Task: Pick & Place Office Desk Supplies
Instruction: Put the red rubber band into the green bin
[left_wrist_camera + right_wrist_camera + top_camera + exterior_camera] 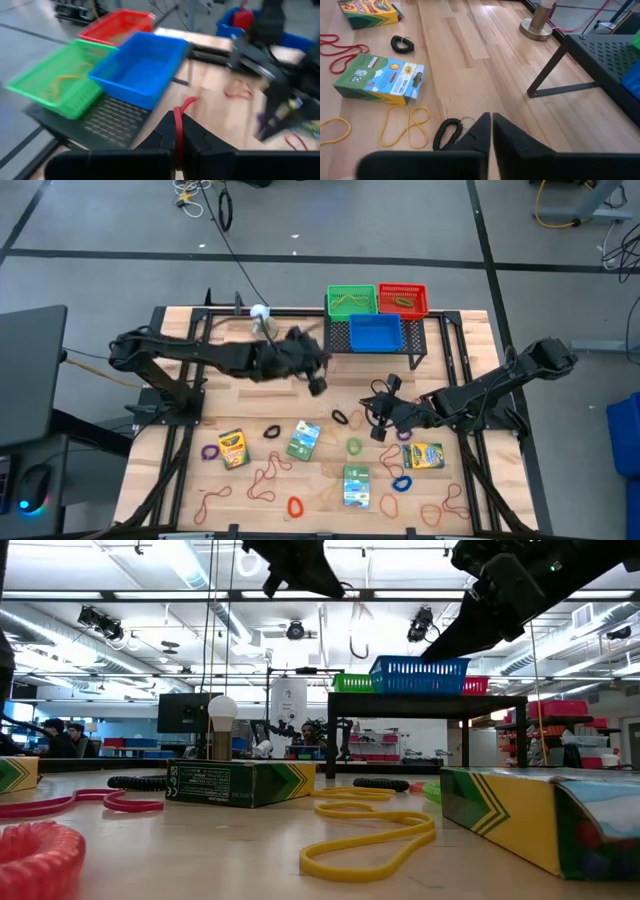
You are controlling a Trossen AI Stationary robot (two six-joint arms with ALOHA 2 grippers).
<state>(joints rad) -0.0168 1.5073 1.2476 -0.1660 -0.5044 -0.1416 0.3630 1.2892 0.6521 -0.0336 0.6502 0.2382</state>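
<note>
Only the left wrist view shows fingers [192, 145] pinching a red rubber band [181, 116].

Both arms: dark, near-black jointed links, matte housings. Left claw [179, 145]: two black wedge-shaped fingers. Right claw [491, 131]: same black tapered fingers, smooth faces. Thin cables along right arm links.

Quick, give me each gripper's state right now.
Left gripper: shut on a red rubber band.
Right gripper: shut, holding nothing visible.
</note>
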